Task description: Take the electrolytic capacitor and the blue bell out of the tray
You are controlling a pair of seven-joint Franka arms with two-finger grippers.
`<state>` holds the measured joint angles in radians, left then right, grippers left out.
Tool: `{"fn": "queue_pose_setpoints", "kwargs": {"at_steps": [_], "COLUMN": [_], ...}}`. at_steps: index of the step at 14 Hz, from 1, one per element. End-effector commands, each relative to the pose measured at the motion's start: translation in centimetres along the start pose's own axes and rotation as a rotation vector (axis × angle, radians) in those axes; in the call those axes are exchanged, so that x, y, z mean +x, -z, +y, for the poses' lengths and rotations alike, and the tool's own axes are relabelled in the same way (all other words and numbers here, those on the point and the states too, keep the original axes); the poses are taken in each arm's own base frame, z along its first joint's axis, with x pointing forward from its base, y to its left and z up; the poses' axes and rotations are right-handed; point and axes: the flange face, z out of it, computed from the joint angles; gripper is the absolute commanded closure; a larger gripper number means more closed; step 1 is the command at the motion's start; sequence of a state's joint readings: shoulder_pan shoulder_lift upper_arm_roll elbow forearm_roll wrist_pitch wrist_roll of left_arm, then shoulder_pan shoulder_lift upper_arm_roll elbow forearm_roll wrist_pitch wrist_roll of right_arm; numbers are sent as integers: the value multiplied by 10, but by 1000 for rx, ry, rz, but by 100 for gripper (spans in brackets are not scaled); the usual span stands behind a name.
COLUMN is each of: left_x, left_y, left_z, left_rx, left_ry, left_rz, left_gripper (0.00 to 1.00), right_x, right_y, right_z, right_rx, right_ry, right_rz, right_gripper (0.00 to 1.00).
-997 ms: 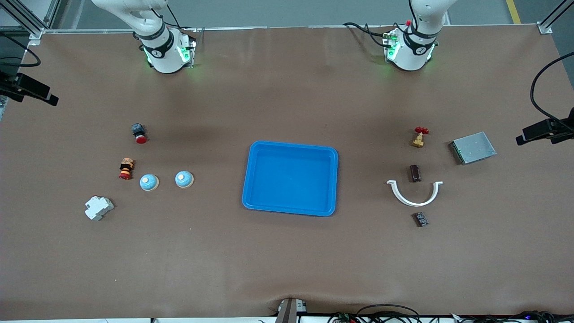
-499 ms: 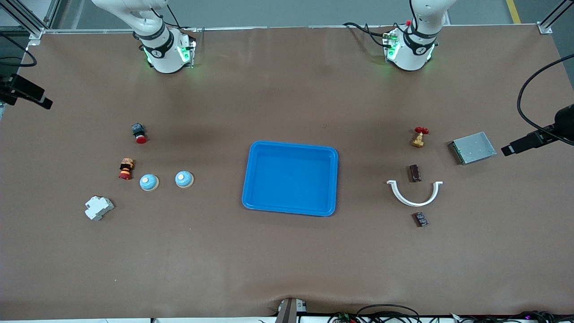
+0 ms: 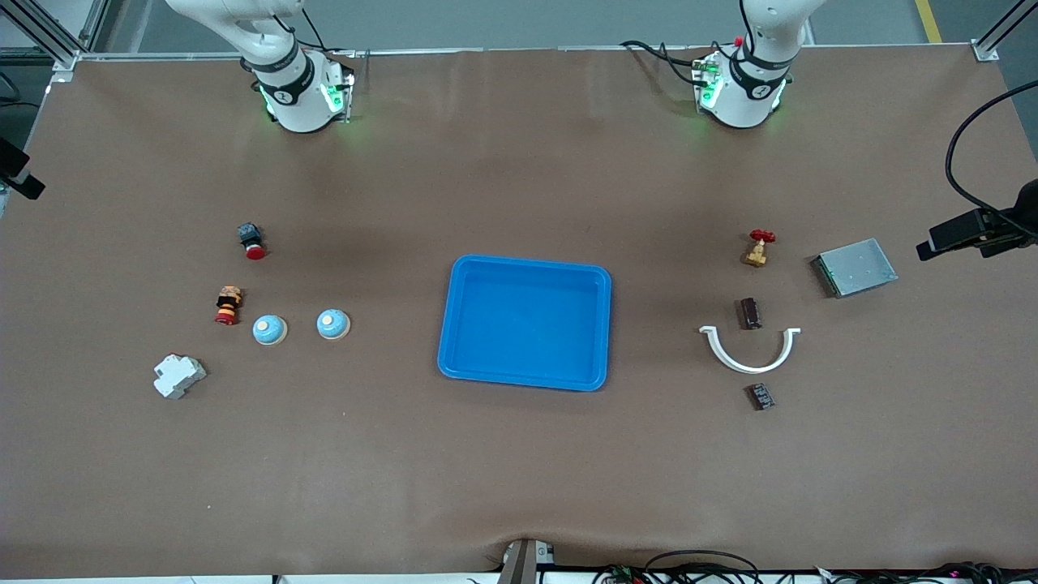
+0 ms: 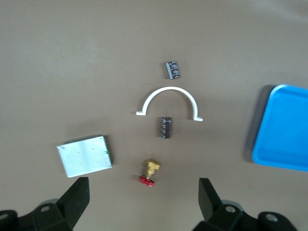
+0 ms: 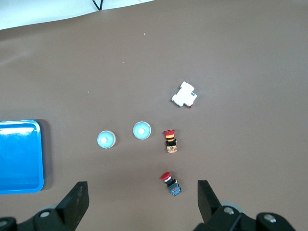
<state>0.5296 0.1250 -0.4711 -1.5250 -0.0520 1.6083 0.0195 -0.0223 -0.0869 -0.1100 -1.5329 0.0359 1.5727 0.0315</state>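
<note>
Evidently, step: task looks finished; no further move seems needed.
Tray (image 3: pixel 527 324): mid-frame in the front view, empty.
Blue bells (image 3: pixel 269 330) (image 3: pixel 332 324): on the table, toward the right arm's end.
Capacitor (image 3: pixel 750 313): toward the left arm's end.
Left gripper (image 4: pixel 143 195): jaws apart, right of the metal box in the front view.
Right gripper (image 5: pixel 142 197): jaws apart, at the table's left edge in the front view.
Wrist views: the spread jaws, with objects on the table and a part of the tray.

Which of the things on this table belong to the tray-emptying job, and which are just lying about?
Job: tray, empty; two blue bells and the capacitors, all on the table.

Lying about: red valve, white clamp, metal box, white breaker, two red buttons.
</note>
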Motion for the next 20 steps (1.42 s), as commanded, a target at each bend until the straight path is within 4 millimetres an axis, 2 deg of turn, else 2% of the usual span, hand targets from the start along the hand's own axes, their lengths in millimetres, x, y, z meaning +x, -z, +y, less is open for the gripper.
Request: {"fn": "queue_pose_setpoints", "kwargs": {"at_steps": [1,3,5,6,9,10,12,14,15,20], "left_x": [-9,-17,-43,-47,-41,-38,-33,-31,-32,-31], "left_y": [-5,-11,-18,-19,-14,-9,-13,-25,-26,-16], "left_z": [31,51,48,47,49,53,78,106,111,110], "left_rx": [66,78,72,66,66,67,66,74,79,86], "left_ry": [-66,-94,-84,-79,-52,-50,-39,-4,4,-9], "left_rz": [32,44,107,112,125,135,136,122,121,142], "left_gripper": [0,0,0,0,0,0,0,0,0,0], "right_x": [10,12,12,13,18,17,15,13,12,6], "right_y": [-4,-7,-10,-11,-13,-12,-14,-18,-19,-29], "right_z": [-1,-3,-7,-8,-12,-19,-28,-32,-33,-34], "right_rx": [-17,-18,-16,-16,-50,-98,-127,-125,-122,-82], "right_ry": [-6,-3,1,-2,19,47,68,74,73,62], "right_rz": [-3,-8,-14,-17,-24,-20,-39,-57,-68,-137], "right_gripper": [0,0,0,0,0,0,0,0,0,0]}}
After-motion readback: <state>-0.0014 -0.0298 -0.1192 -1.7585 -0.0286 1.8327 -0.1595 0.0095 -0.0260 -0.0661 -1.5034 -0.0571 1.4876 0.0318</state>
